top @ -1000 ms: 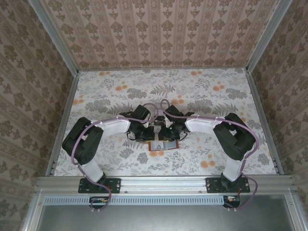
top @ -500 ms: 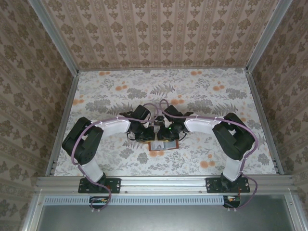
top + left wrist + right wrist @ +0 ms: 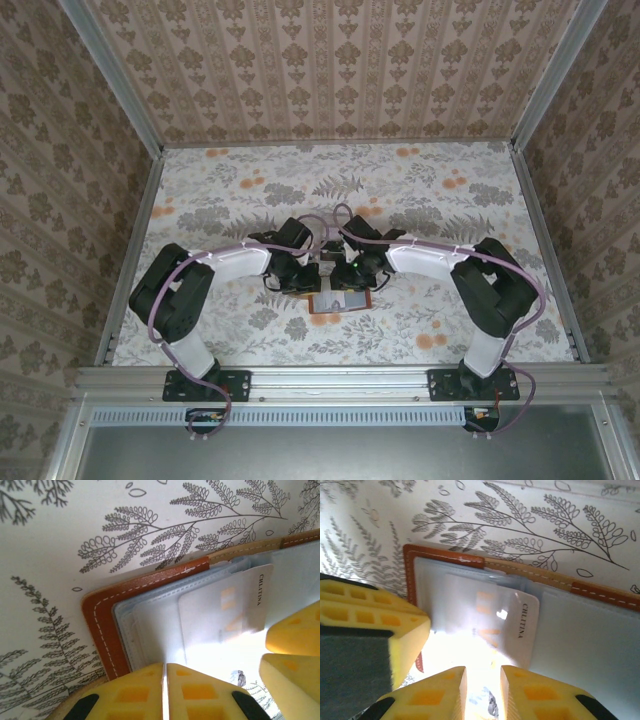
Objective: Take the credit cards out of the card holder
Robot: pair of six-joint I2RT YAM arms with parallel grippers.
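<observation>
The card holder (image 3: 340, 302) lies open on the table between the two arms, brown rim (image 3: 100, 625) around pale blue panels (image 3: 580, 630). A white credit card (image 3: 215, 610) printed CHLITINA sticks partway out of its pocket (image 3: 515, 625) towards the middle fold. My left gripper (image 3: 165, 682) is open just a crack, its yellow tips low over the left panel next to the card, and it shows at the left of the right wrist view (image 3: 370, 615). My right gripper (image 3: 482, 687) stands slightly open just short of the card's free end, with glare in the gap. Both grippers meet over the card holder (image 3: 332, 280).
The floral tablecloth (image 3: 420, 200) stretches far beyond the wallet. Patterned walls (image 3: 60, 200) and metal rails (image 3: 340, 378) enclose the table. The two sets of yellow fingers (image 3: 295, 650) sit very close together over the wallet.
The right gripper's jaws have parted a little, and the right arm's elbow has shifted slightly to the right. The left arm and the card holder stay put.
</observation>
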